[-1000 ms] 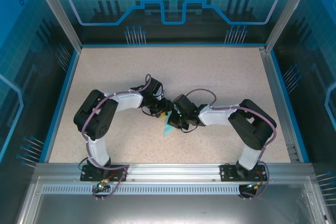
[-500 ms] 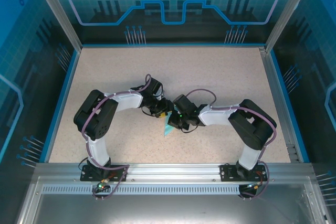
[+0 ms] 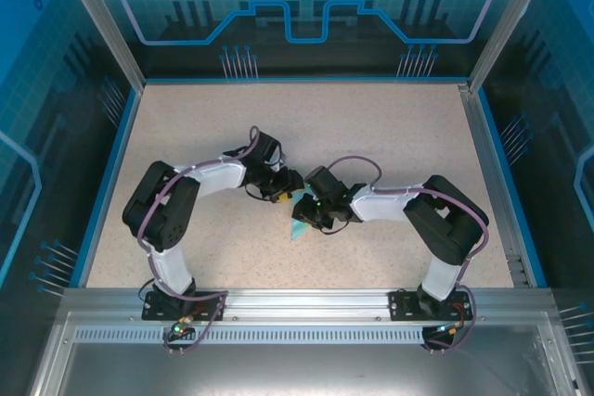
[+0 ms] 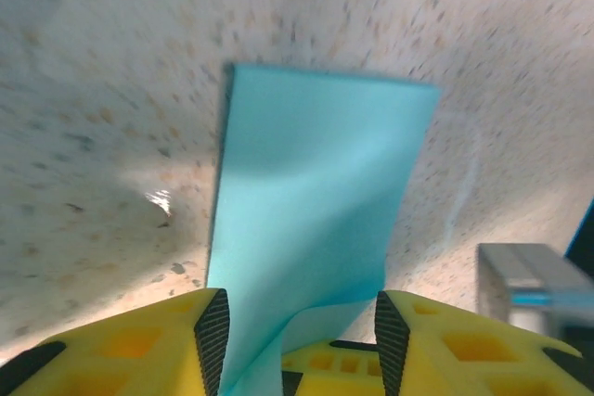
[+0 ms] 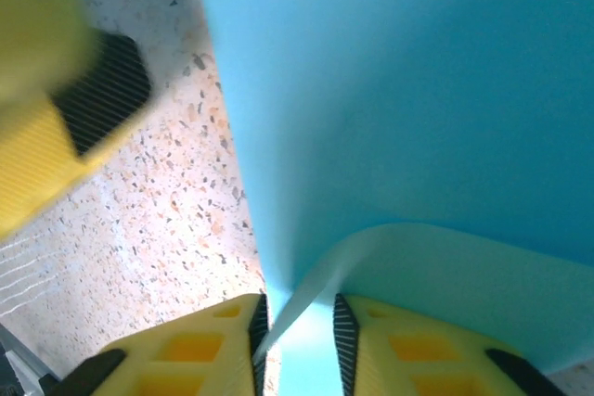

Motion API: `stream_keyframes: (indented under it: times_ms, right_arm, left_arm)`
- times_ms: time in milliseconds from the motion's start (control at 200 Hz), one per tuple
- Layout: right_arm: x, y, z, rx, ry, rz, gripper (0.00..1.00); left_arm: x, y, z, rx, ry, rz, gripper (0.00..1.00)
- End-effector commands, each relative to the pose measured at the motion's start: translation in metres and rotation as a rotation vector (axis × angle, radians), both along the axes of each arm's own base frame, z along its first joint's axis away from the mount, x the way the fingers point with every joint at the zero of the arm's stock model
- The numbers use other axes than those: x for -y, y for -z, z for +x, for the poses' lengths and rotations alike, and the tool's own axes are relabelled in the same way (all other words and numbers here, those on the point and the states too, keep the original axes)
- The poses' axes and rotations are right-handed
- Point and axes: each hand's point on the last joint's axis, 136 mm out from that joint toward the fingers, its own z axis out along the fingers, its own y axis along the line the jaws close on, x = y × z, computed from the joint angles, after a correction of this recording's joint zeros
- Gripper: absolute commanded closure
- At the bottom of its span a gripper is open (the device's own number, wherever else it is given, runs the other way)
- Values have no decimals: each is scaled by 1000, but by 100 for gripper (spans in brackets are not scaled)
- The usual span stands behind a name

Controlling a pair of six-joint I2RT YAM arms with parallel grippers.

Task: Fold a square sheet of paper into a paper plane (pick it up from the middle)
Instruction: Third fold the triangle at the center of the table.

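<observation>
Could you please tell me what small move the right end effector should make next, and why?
Probably close the right end effector on the paper: its jaws stand slightly apart around a lifted flap, not pinching it, while the left end effector straddles the same sheet with open jaws.

Matt paper (image 4: 316, 210); speckled, seemingly stone table (image 4: 93, 90).

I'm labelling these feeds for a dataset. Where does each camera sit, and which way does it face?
Top external: above and behind the arms, looking down on the table; both arms show, and the left gripper and right gripper meet at the paper.
Left wrist: on that wrist, looking along its yellow fingers at the paper.
Right wrist: on that wrist, close on the paper past its own pads; one left finger shows too.
Shared: all three see the paper.
</observation>
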Motion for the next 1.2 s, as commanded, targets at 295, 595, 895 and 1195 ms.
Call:
stream_keyframes:
  times_ms: [295,595,895,1195]
  right_arm:
    - [7,19,-8,-28,-29,-53,54]
    - [11,21,-12,-24,-35,-61,65]
    - [20,25,-16,-39,-35,-87,75]
    - [26,29,-19,-68,-31,-104,94]
  left_arm:
    - [-50,-25,4,34,-114,-20,50]
    - [-46,-23,-16,13,-80,-72,54]
    - [-37,-20,-39,-4,-31,-109,63]
    - [-12,-15,-58,-28,45,-146,86]
